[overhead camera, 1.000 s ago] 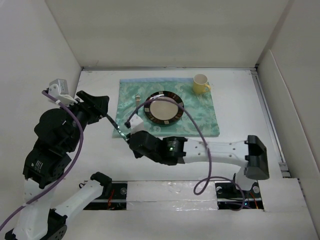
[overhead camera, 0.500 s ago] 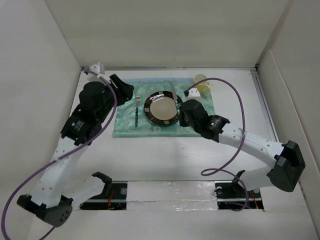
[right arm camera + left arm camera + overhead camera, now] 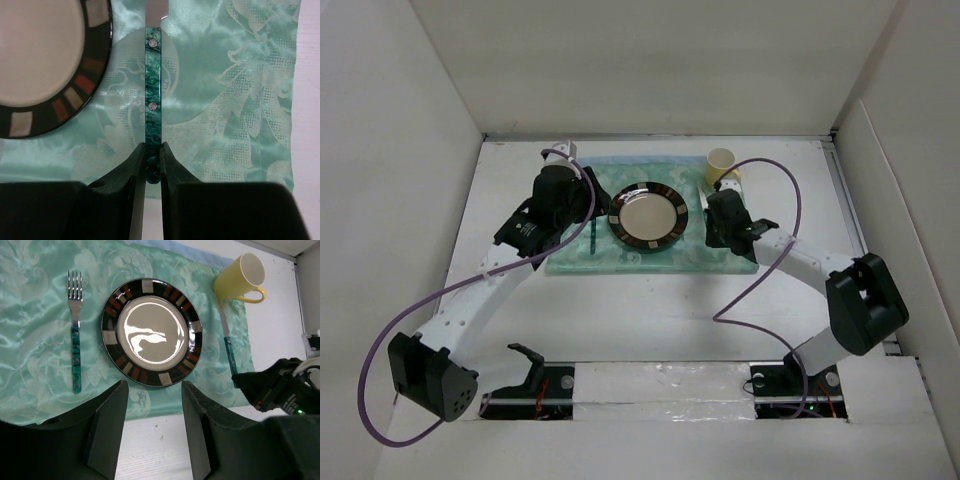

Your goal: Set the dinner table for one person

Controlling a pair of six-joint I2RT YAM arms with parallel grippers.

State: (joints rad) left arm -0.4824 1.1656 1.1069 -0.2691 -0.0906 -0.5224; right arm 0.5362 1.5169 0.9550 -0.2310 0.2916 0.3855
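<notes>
The dinner table (image 3: 650, 320), a plain white slab, carries a glossy teal damask mat (image 3: 650, 258) toward its far edge. A round glazed plate (image 3: 648, 214) with a chequered rim sits mid-mat. A yellow mug (image 3: 721, 165) stands at the mat's far right corner, and a fork (image 3: 75, 340) lies left of the plate. The right gripper (image 3: 152, 150) pinches the knife (image 3: 152, 100) by its slim, marbled-green riveted handle, just right of the plate. Best to settle it flat, parallel to the fork, then release and lift straight up. The left gripper (image 3: 154, 390) is partly open, empty.
</notes>
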